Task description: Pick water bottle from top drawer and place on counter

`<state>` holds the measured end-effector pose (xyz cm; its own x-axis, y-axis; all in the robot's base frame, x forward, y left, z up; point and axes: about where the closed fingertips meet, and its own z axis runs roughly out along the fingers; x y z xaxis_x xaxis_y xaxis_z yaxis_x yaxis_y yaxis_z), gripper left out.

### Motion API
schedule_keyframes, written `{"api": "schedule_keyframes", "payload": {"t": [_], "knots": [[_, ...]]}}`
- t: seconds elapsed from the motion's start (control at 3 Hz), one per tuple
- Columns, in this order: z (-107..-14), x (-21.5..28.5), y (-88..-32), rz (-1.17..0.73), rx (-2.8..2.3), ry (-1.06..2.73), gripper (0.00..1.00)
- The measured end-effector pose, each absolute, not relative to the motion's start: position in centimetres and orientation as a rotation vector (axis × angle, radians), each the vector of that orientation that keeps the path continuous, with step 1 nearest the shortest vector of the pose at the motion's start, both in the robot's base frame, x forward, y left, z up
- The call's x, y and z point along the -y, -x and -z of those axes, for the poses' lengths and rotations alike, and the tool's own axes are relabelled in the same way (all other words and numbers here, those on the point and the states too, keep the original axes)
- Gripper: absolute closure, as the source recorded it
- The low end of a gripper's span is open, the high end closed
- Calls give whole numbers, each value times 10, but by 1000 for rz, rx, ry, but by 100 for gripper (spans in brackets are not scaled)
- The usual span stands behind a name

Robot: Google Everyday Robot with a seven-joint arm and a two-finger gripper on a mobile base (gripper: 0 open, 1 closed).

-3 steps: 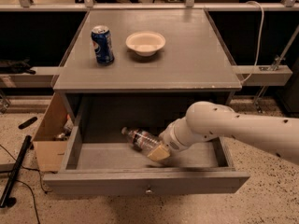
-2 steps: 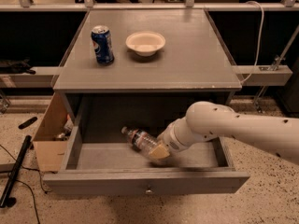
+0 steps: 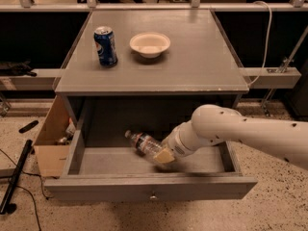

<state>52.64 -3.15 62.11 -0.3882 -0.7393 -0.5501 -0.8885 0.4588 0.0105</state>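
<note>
gripper (image 3: pixel 164 155) in top drawer (image 3: pixel 149 189), against water bottle (image 3: pixel 144 143) base, its 4 o'clock | grip: cannot tell | counter (image 3: pixel 192 66) at 12 o'clock

On counter (image 3: pixel 192 66): can (image 3: pixel 106 45) at left, bowl (image 3: pixel 149 44) just right of it, not touching.

Below counter: top drawer (image 3: pixel 144 189) standing open toward front, knob (image 3: pixel 153 195) centred on front panel.

In drawer: water bottle (image 3: pixel 143 143) near middle, tilted, cap end toward rear left.

Gripper (image 3: pixel 164 155) inside drawer, against bottle's right front end.

Arm (image 3: pixel 240 134) in from right, above drawer's right wall.

On floor left of drawer: cardboard box (image 3: pixel 48 143) beside cabinet; pole (image 3: pixel 14 177) further left.
</note>
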Motion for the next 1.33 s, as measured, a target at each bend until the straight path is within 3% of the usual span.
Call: {"api": "schedule_keyframes", "payload": {"t": [0.67, 1.33], "knots": [[-633, 48, -521, -431, -2252, 1333, 100], [-703, 103, -515, -407, -2213, 1235, 100]]}}
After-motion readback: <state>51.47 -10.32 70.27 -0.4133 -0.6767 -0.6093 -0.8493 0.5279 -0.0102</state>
